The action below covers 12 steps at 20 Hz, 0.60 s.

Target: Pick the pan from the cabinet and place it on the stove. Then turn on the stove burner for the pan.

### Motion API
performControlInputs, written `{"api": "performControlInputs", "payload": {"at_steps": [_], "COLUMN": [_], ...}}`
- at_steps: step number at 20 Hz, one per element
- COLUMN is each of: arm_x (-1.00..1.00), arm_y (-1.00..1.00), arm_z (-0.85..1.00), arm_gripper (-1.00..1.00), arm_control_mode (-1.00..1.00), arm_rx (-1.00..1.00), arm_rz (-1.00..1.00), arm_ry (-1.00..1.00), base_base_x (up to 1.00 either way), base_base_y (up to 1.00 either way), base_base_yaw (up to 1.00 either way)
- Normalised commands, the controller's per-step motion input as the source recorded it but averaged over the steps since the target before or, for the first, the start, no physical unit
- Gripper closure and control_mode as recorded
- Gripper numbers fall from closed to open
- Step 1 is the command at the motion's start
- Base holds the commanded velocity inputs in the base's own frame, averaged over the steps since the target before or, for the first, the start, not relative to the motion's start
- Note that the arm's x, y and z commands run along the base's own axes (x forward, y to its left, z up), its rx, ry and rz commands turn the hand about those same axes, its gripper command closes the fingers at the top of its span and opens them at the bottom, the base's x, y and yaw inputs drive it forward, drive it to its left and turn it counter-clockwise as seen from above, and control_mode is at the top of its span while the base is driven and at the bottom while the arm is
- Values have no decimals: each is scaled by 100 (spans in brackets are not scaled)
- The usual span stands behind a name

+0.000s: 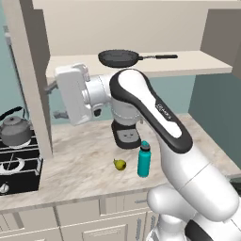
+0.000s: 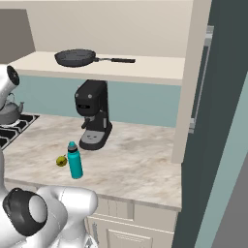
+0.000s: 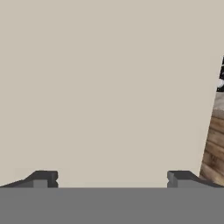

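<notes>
The dark pan [image 1: 120, 58] [image 2: 75, 58] lies on the bottom shelf [image 1: 188, 66] of the cabinet, its thin handle pointing right. Both cabinet doors stand swung out, the left door [image 1: 35, 70] [image 3: 109, 87] and the right door [image 2: 191, 72]. My gripper [image 1: 54, 100] [image 3: 111, 179] is open and holds nothing; it points at the left door's beige panel from close by, below and left of the pan. The black stove [image 1: 19, 164] [image 2: 12, 128] sits at the counter's left end.
A grey kettle [image 1: 14, 129] [image 2: 7, 111] stands on the stove's rear grate. On the marble counter are a black coffee machine [image 1: 126, 134] [image 2: 93, 114], a teal bottle [image 1: 144, 160] [image 2: 74, 161] and a small yellow-green fruit [image 1: 120, 164] [image 2: 61, 161].
</notes>
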Motion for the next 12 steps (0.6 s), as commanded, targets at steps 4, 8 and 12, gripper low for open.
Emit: {"api": "performControlInputs", "payload": {"at_steps": [4, 8, 12], "arm_x": [0, -5, -14], "arm_y": [31, -13, -56], "arm_z": [-4, -1, 1], "arm_gripper": [-100, -100, -100], "arm_control_mode": [-100, -100, -100], "arm_rx": [-1, -1, -3], "arm_rz": [1, 0, -3], "arm_ry": [5, -9, -15], "base_base_x": [0, 0, 0], "base_base_y": [0, 0, 0], "base_base_yaw": [0, 0, 0]}}
